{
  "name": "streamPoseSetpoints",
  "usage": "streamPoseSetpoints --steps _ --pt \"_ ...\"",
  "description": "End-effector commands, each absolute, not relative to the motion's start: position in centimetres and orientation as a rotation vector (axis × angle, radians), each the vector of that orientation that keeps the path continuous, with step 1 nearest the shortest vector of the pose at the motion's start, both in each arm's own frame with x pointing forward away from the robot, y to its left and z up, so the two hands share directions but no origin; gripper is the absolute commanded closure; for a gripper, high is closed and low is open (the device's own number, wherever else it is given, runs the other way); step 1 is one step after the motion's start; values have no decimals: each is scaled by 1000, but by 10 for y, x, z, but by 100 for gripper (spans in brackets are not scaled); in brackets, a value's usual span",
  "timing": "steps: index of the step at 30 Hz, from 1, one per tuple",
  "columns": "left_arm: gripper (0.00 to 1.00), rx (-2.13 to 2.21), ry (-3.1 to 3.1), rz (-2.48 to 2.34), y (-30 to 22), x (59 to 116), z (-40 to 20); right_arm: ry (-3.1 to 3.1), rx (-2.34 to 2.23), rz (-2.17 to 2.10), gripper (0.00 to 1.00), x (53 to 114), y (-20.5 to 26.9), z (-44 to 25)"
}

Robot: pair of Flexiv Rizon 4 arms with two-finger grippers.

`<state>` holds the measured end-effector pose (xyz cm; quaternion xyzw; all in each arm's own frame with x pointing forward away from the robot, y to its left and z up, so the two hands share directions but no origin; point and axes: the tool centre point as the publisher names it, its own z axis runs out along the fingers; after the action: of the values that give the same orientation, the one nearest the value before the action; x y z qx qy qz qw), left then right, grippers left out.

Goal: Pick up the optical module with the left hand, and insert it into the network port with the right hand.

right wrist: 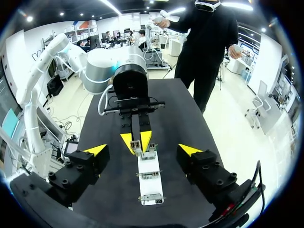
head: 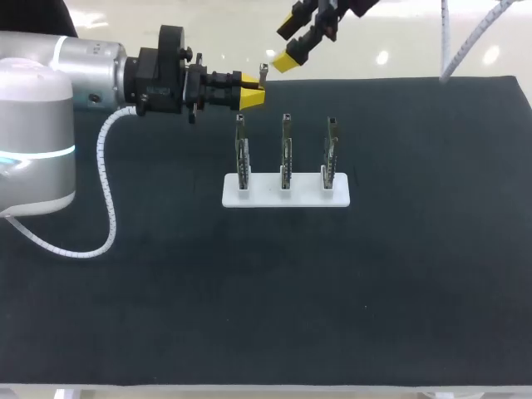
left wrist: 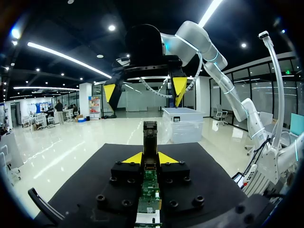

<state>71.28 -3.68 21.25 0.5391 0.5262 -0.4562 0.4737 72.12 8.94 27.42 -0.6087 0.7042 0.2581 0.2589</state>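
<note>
Holding the optical module (left wrist: 150,137) clenched between both yellow tips, the left gripper (head: 252,93) lies level over the far part of the black table (head: 266,291), with the module's end sticking out ahead. The right gripper (right wrist: 143,150) faces it with its fingers spread wide, grasping nothing and clear of the module. A white rack (head: 287,191) carrying three upright metal pieces (head: 285,154) stands on the table near the left gripper's tips.

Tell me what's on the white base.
Three network ports stand upright in a row on the white base. Their lower ends sit in its sockets, hidden from view.
</note>
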Motion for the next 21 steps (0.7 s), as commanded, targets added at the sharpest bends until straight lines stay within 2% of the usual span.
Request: streamPoseSetpoints --steps 1,2,9,12,17,18,20,21 --pt "100 1321 1288 -1116 -37 714 212 1906 -1641 684 14 718 97 270" --pt "100 1321 1288 -1116 -37 714 212 1904 -1638 684 21 718 98 269" --pt "100 1321 1288 -1116 -37 714 212 1886 -1628 681 27 716 105 263" --pt "100 1321 1288 -1116 -37 714 212 1881 -1623 682 25 715 107 259" --pt "100 1321 1288 -1116 -37 714 212 1871 -1618 679 33 712 108 255" --pt "100 1321 1288 -1116 -37 714 212 1870 -1615 679 36 711 108 253" --pt "100 1321 1288 -1116 -37 714 212 1868 -1613 678 49 710 108 252" --pt "100 1321 1288 -1116 -37 714 212 1866 -1611 678 49 709 108 251"
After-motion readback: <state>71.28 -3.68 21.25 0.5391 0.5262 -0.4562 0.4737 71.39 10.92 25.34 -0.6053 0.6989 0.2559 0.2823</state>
